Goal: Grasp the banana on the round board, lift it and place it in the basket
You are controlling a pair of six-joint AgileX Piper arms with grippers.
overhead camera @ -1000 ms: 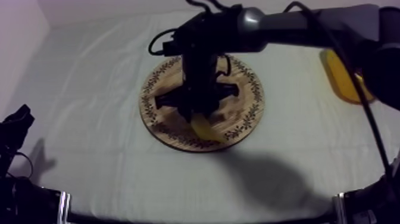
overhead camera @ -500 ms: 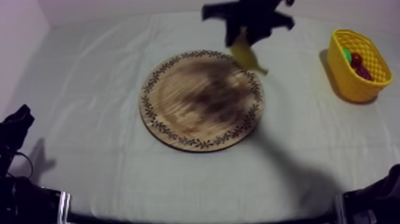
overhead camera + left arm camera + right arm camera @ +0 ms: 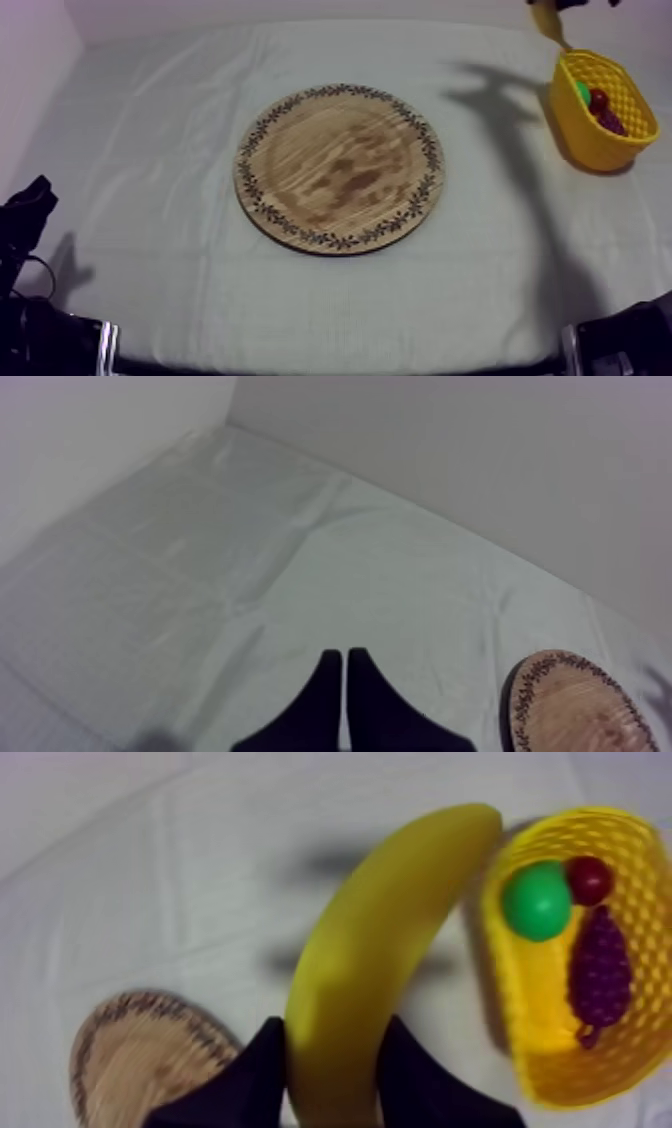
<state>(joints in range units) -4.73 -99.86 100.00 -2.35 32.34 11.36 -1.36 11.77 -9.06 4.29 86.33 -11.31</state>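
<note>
The right gripper (image 3: pixel 333 1052) holds the banana (image 3: pixel 390 942) tight between its two black fingers, up in the air. The banana is just beside the yellow basket (image 3: pixel 520 1042), its tip near the rim, not over the basket yet.

I think the job now is to bring the banana over the basket and let go. It is best to move it above the middle of the basket first, then go down low, so that the long banana does not bump the rim or tip out. A round green fruit (image 3: pixel 537 900), a small red fruit (image 3: pixel 590 879) and a bunch of grapes (image 3: pixel 600 972) lie in the basket, so room is small.

The left gripper (image 3: pixel 345 676) is far from the basket, its fingers pressed together on nothing.

The round wooden board (image 3: pixel 340 168) lies well apart from the basket, on a soft grey-white cloth (image 3: pixel 150 150) with some wrinkles. A plain pale wall (image 3: pixel 450 456) stands behind the basket.
</note>
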